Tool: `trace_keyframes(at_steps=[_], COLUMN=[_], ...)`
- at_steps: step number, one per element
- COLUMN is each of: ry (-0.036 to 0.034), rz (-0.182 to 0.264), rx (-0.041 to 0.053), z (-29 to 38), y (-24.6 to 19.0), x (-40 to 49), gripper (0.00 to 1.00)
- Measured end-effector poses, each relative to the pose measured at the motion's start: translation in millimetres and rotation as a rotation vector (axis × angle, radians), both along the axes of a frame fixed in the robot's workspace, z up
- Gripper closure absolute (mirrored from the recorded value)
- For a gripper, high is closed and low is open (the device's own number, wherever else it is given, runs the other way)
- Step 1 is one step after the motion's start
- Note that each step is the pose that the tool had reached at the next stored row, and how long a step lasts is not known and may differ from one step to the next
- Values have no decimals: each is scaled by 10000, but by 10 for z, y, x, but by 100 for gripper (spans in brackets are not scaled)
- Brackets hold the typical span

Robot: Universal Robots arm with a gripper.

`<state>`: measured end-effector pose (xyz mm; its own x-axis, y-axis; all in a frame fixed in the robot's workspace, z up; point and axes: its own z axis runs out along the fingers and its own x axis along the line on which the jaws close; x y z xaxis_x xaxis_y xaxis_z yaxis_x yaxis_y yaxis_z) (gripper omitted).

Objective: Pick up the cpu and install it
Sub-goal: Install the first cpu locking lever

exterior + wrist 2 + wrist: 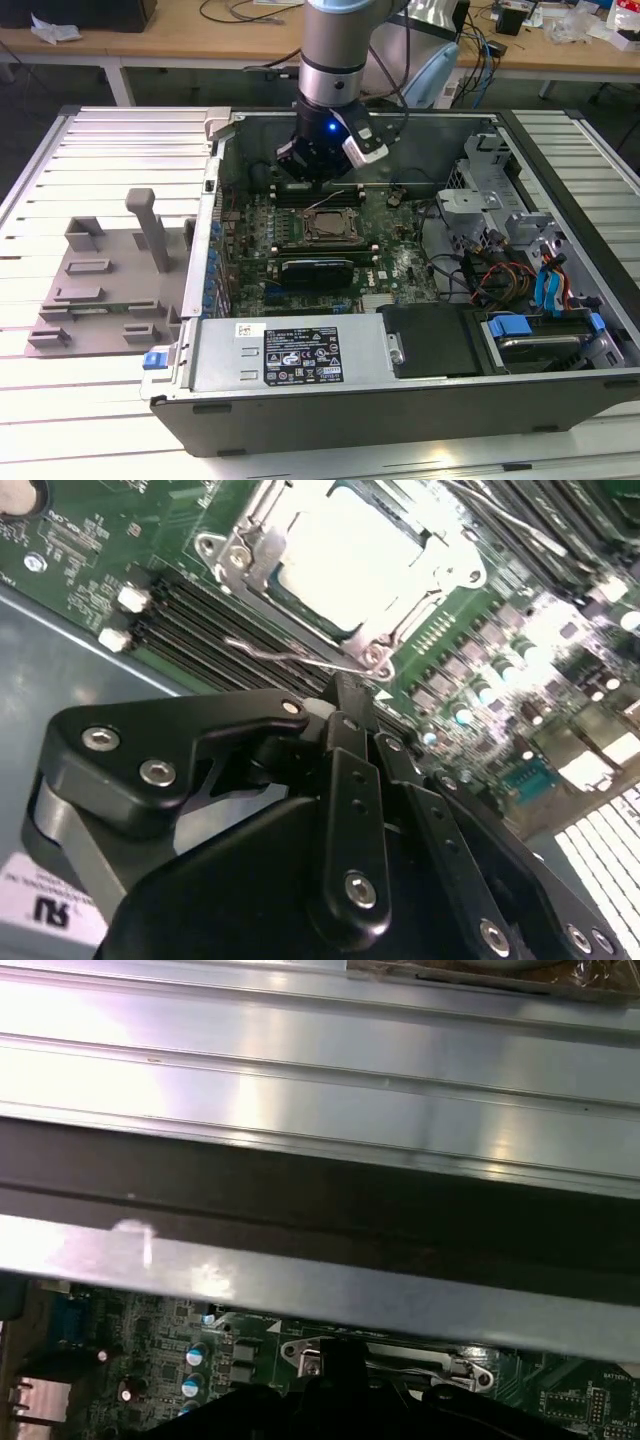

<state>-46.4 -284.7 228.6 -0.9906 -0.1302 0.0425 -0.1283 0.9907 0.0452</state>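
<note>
Silver-grey and square, the cpu (350,555) lay flat inside the socket (240,565) on the motherboard (400,265), glaring pale under light. Just beside the socket, the gripper (345,695) hovered with jaws clenched, holding nothing.

A green motherboard (390,255) is seen in the exterior view, with a silver-grey cpu (330,226) in a black-framed socket (306,214). At 4 o'clock from it, blue drive latches (508,326) are seen. The gripper (345,695) is black; grey slatted tabletop (110,140) surrounds.
</note>
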Motion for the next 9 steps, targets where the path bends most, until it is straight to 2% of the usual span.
trace_keyframes(at_steps=[6,9], ry=[16,30], rz=[-2,-2], rx=[0,0], z=[-57,-95], y=[1,1], x=[68,147], gripper=[89,89])
